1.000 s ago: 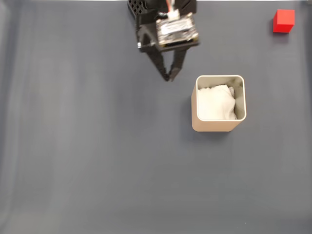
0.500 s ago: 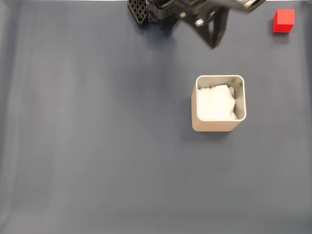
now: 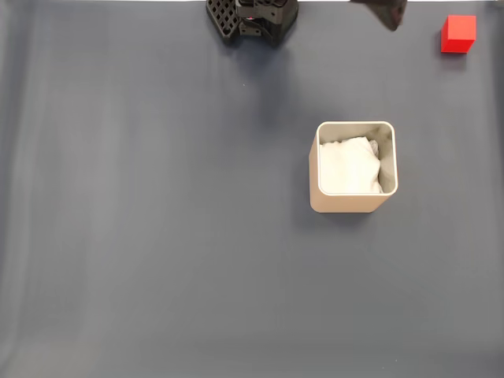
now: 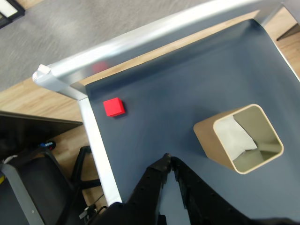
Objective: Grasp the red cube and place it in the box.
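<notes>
The red cube [image 3: 458, 34] sits untouched near the top right corner of the dark mat [image 3: 157, 236] in the fixed view; in the wrist view the cube [image 4: 114, 107] lies close to the mat's corner, just inside the metal table rail [image 4: 93, 136]. The box [image 3: 354, 167] stands upright mid-mat, well apart from the cube, with white padding [image 3: 349, 165] inside it and nothing else. In the wrist view the gripper [image 4: 168, 161] hangs above bare mat between cube and box, fingertips together or nearly so (a thin slit at most, hard to call from this angle), holding nothing. In the fixed view just a dark tip of the gripper [image 3: 387, 14] pokes in at the top edge, left of the cube, with the arm base [image 3: 252, 14] further left. Judged step: the approach to the cube, grasp not yet begun. Risks from here: the jaws need to open before descent, otherwise the tips would push the cube instead of straddling it; the cube sits close to the rail and mat edge, so a nudge could send it against the rail or off the mat; a finger could also catch the rail on the way down.
</notes>
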